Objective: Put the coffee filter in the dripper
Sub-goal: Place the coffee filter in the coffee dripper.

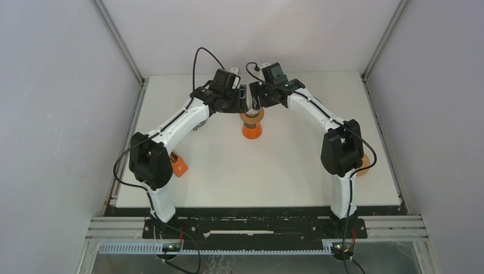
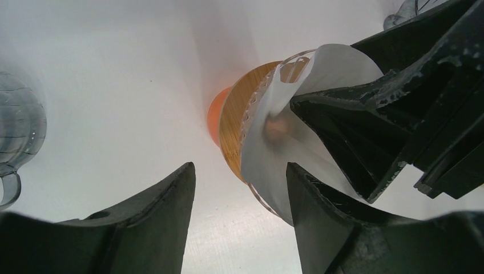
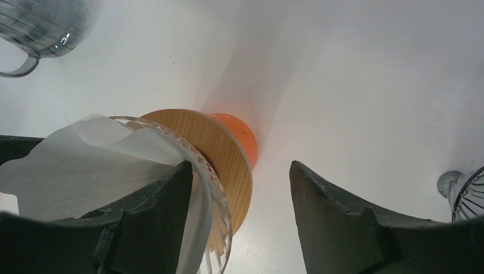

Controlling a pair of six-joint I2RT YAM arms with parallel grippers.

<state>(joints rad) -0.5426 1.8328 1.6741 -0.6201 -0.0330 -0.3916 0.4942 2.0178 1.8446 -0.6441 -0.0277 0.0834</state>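
Observation:
The dripper point(image 1: 251, 116) is a ribbed glass cone with a wooden collar point(image 3: 224, 149), standing on an orange cup point(image 1: 251, 132) at the table's far middle. The white paper coffee filter point(image 2: 268, 162) sits inside the glass cone, its top edge sticking up above the rim point(image 3: 85, 154). Both grippers hang over it. My right gripper point(image 3: 240, 164) is open and straddles the rim, with one finger point(image 3: 149, 220) inside the filter and the other outside. My left gripper point(image 2: 240, 166) is open; part of the dripper and filter shows between its fingers, and its right finger point(image 2: 319, 217) lies by the filter's edge.
A clear glass mug point(image 3: 44, 23) stands on the table to the left of the dripper point(image 2: 18, 134). Another ribbed glass piece point(image 3: 467, 194) sits at the right. An orange object point(image 1: 180, 166) lies by the left arm, and a round one point(image 1: 365, 164) behind the right arm.

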